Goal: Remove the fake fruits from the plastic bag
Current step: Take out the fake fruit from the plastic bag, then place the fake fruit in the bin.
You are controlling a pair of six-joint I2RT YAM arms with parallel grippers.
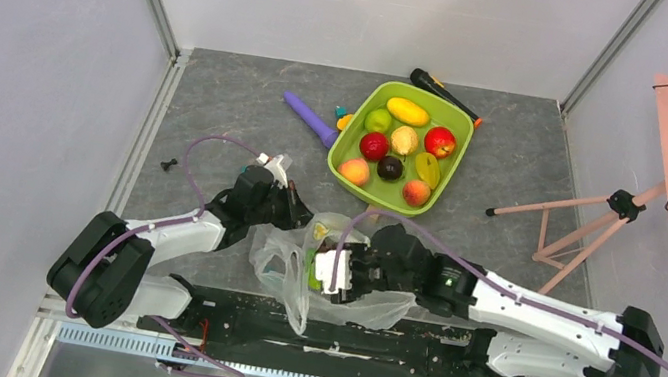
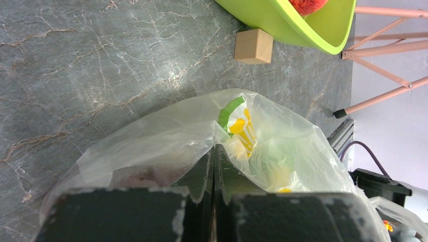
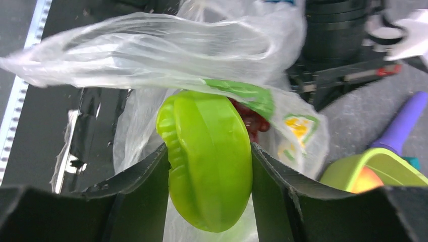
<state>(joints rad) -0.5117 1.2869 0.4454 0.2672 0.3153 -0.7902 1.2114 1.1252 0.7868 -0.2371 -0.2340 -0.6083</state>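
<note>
While the left gripper (image 2: 214, 151), fully closed, pins the plastic bag (image 2: 151, 141) at lower centre, the right gripper (image 3: 208, 148) clamps a green fruit (image 3: 212, 191) mid-extraction; next, it likely must lift clear of the film.

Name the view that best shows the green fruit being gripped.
Right wrist: the green fruit fills the frame, held in the right gripper. Top external shows a green sliver; left wrist, perhaps a blur through the plastic bag.

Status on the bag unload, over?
Left gripper shut, pinching the plastic bag. Right gripper clamped on a green fruit. Dark red fruit behind it; bag film draped close above.
</note>
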